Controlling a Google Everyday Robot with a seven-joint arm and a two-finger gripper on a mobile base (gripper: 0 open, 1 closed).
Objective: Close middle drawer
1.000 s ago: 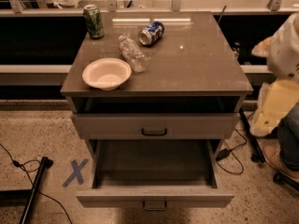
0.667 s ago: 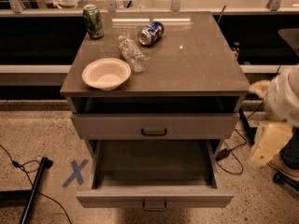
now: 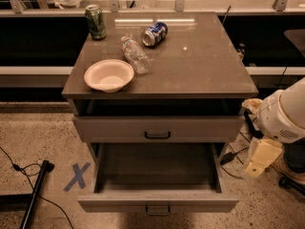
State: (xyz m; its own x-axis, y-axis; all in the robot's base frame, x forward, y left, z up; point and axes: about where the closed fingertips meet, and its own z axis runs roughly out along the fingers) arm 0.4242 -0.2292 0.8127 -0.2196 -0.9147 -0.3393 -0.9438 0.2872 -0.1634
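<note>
The middle drawer [image 3: 157, 202] is pulled far out of the grey cabinet. Its wide flat front, with a small dark bar handle [image 3: 157, 209], is nearest me, and its deep grey-brown tray [image 3: 157, 166] looks empty. Above it is the topmost drawer front [image 3: 119, 128] with its own handle. The lowest drawer is hidden under the open one. My gripper [image 3: 257, 161], a cream piece below the white rounded arm [image 3: 286, 118], hangs to the right of the cabinet. It is level with the open drawer's right side and apart from it.
On the cabinet top [image 3: 205, 66] are a white bowl [image 3: 108, 75], a clear plastic bottle [image 3: 135, 55], a blue can on its side [image 3: 154, 34] and a green can [image 3: 96, 22]. A blue X [image 3: 76, 176] marks the floor at left. Cables [image 3: 231, 159] lie at right.
My arm and gripper have come down along the cabinet's right side and slightly left, from countertop height to the level of the open drawer. The drawers have not moved.
</note>
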